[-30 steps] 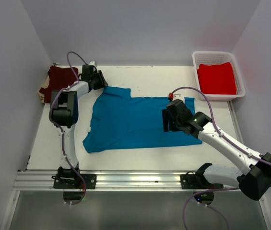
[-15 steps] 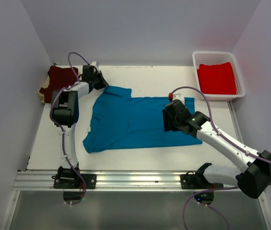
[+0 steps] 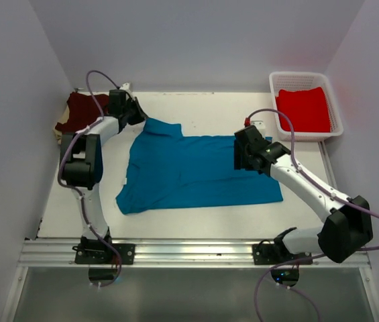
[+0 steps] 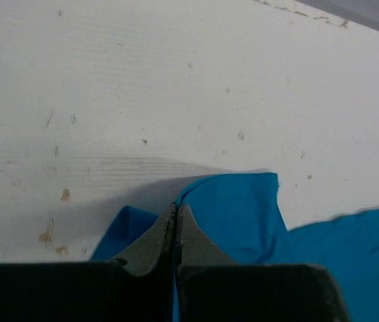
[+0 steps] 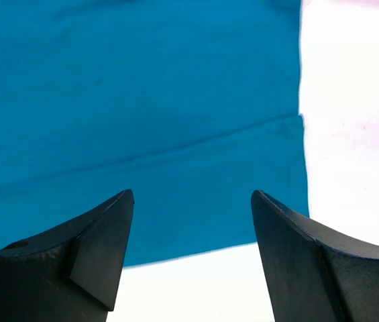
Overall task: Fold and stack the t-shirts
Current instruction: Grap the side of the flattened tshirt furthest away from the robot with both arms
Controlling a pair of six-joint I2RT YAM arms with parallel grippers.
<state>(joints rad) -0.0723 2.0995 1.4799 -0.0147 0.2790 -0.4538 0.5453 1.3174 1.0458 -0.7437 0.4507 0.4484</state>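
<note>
since the earlier frame the right gripper (image 3: 244, 151) has gone from the middle of the teal-blue cloth t-shirt (image 3: 189, 173) toward its far right corner, and the left arm (image 3: 82, 164) has swung its elbow to the left. the left gripper (image 4: 175, 209) has its fingers pressed together, pinching the edge of this shirt's far left sleeve. the fingers of the right gripper stand spread above the shirt, near its edge. the shirt lies spread out in the middle of the white table (image 3: 209, 111). the dark maroon cloth t-shirt (image 3: 80, 111) lies at the far left corner, and the bright red cloth t-shirt (image 3: 302, 109) lies in the white plastic mesh basket (image 3: 273, 86) at the far right.

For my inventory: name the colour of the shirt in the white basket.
A bright red cloth shirt; top external view.
</note>
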